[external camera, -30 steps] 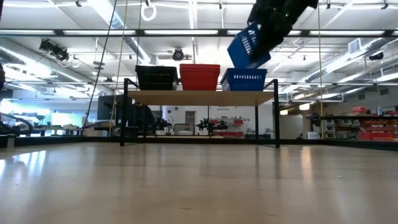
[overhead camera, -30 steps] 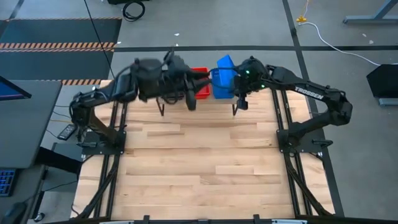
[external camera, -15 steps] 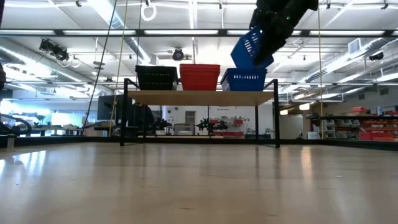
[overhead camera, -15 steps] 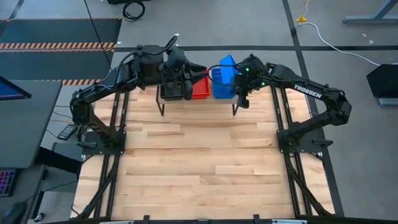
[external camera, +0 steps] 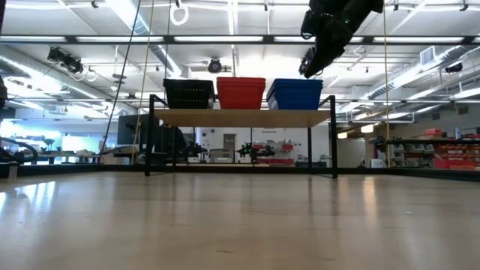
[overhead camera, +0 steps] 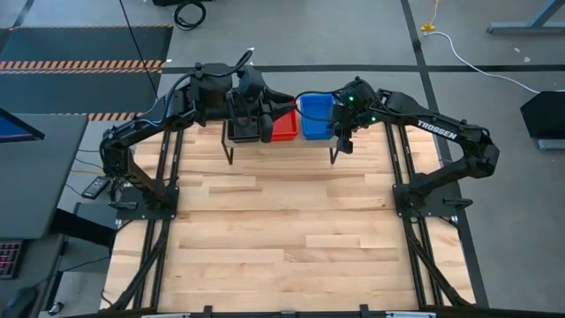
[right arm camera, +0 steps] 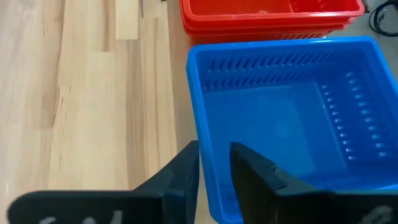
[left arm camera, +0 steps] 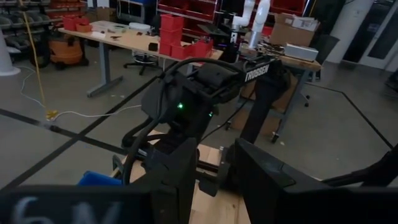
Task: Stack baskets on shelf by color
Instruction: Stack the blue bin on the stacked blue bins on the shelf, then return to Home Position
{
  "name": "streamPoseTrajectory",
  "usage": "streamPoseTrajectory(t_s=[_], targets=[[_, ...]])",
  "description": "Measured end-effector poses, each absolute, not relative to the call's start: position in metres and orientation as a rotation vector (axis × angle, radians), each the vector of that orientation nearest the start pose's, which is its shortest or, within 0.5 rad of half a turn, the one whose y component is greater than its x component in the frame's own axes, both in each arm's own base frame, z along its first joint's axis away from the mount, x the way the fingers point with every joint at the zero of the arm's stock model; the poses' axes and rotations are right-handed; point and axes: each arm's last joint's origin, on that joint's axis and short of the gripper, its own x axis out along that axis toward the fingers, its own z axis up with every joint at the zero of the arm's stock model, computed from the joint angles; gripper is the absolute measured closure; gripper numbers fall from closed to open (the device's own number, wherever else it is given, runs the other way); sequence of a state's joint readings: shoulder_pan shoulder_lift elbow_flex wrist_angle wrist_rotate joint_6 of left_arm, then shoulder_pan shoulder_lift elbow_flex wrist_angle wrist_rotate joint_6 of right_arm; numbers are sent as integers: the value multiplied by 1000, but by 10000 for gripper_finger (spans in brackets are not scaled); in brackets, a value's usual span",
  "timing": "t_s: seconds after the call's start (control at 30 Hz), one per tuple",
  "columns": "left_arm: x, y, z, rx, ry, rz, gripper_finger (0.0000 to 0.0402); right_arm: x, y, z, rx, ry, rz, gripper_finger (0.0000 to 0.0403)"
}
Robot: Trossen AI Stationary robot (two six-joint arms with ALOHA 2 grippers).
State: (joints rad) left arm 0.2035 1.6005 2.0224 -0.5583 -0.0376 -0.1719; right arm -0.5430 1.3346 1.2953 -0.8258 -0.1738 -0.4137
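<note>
Blue basket (overhead camera: 315, 117) is now down flat on the blue stack at the shelf's (external camera: 240, 117) right end; a second ago it hung tilted above it in the right gripper (right arm camera: 214, 163). Wrist view shows the right jaws straddling the basket's near wall, one finger inside and one outside, close together. They are opening to let it go. Low view has that gripper (external camera: 311, 64) sitting just above the stack's right edge.

Red stack (external camera: 241, 92) sits just beyond the blue one from the right jaws, black stack (external camera: 188, 94) past that, under the left gripper (overhead camera: 247, 119). Left jaws stand apart with nothing between them; that arm stays over the black end.

All three colour stacks look level in height and the counter (overhead camera: 282, 230) carries no loose baskets, so I'd judge the sort done, pending release and retreat.
</note>
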Motion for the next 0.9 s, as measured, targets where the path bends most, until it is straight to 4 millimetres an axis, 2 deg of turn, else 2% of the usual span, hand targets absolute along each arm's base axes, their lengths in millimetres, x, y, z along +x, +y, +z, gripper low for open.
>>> streamPoseTrajectory(t_s=[0.17, 0.33, 0.57, 0.73, 0.9], targets=[[316, 66, 509, -183, 116, 252, 285, 229, -132, 343, -61, 833, -193, 297], [315, 66, 505, -185, 162, 257, 285, 218, -126, 361, -35, 725, -244, 296], [312, 74, 493, -122, 294, 273, 285, 198, -112, 381, 147, 598, -264, 297], [295, 89, 489, -135, 376, 256, 295, 186, -101, 392, 250, 523, -204, 298], [267, 89, 494, -177, 433, 291, 349, 162, -87, 390, 371, 474, -238, 311]])
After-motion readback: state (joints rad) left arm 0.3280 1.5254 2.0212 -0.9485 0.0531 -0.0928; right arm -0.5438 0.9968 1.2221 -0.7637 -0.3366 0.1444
